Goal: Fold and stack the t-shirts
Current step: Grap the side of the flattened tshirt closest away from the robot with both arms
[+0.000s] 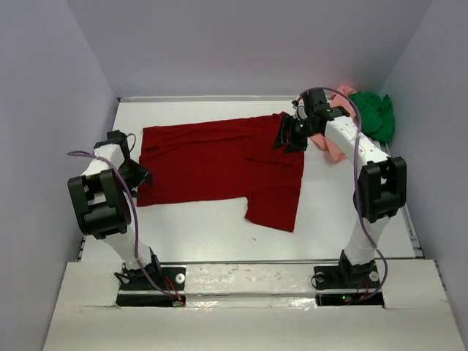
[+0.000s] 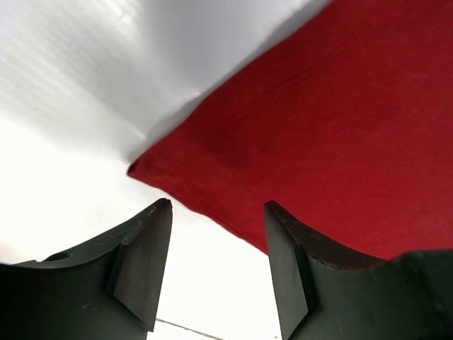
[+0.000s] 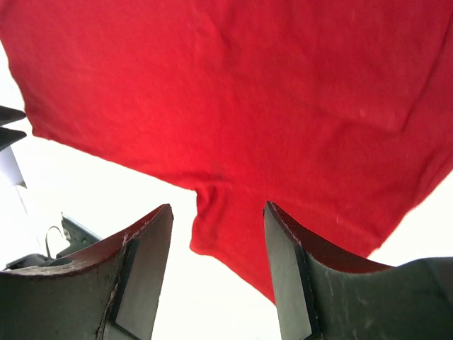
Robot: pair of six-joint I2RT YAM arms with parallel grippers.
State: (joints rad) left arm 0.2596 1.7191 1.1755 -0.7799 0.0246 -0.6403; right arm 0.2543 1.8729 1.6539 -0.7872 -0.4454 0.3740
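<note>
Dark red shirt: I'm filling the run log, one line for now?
dark red shirt laid out | left gripper open, empty | right gripper open, empty

One t-shirt point(image 1: 219, 164) lies spread on the table point(image 1: 197, 234), two other t-shirts point(image 1: 371, 115) bunched in its far right corner.

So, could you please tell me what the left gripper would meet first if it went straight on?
Probably the corner edge of the dark red t-shirt, which lies ahead of the left gripper on the table; depth is uncertain.
</note>
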